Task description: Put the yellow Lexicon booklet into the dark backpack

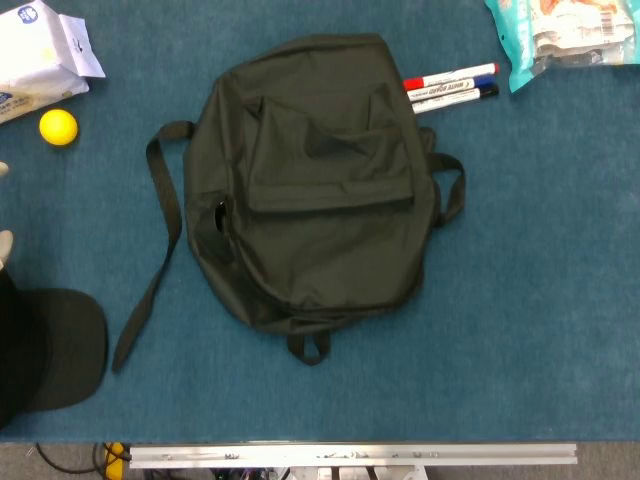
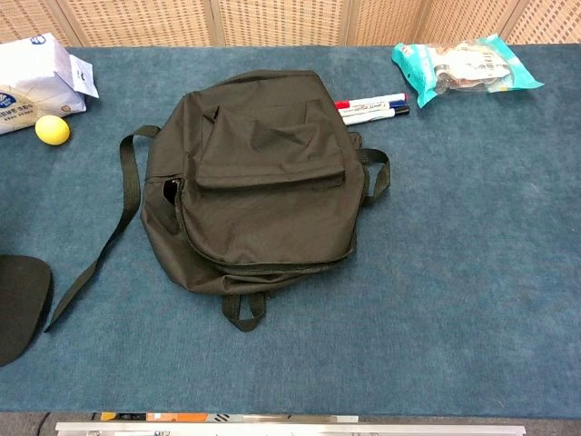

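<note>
- No yellow Lexicon booklet could be seen in either view; whether it lay inside the bag, under it, or out of frame could not be told.
- The dark backpack [image 1: 315,185] lay flat at the centre of the frame on the blue tabletop [image 1: 530,300], front pocket up, one strap [image 1: 155,240] trailing toward the lower left.
- No open mouth was visible on the backpack; the main zip appeared closed, though this was hard to confirm on the dark fabric.
- The task was judged either finished, with the booklet already packed, or not begun; the pictures did not settle which.
- Only pale fingertips [image 1: 5,245] of the left hand were caught at the left edge of the head view, so its opening and any hold could not be told.
- The right hand was not in view in either picture.
- Three markers [image 1: 452,86] lay touching the backpack's upper right edge.
- A teal snack packet [image 2: 465,64] was seen in the upper right corner.
- A yellow ball [image 1: 58,127] and a white tissue pack [image 1: 40,55] were placed in the upper left.
- A black cap [image 1: 55,345] rested at the lower left.
</note>
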